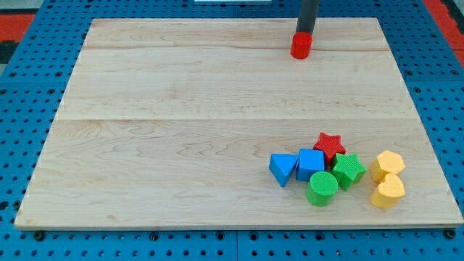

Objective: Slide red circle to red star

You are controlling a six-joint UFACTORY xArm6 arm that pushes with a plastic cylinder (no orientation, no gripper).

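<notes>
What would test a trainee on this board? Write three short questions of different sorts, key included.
1. True or false: my tip stands just above the red circle, at its side toward the view's top.
2. Which block touches the red star on its lower left? A) yellow block B) blue cube C) green cylinder
3. Fill in: to reach the red star, the red circle must travel toward the view's ____.

Key:
1. True.
2. B, the blue cube.
3. Bottom; the star sits in the cluster near the board's lower right edge.
</notes>
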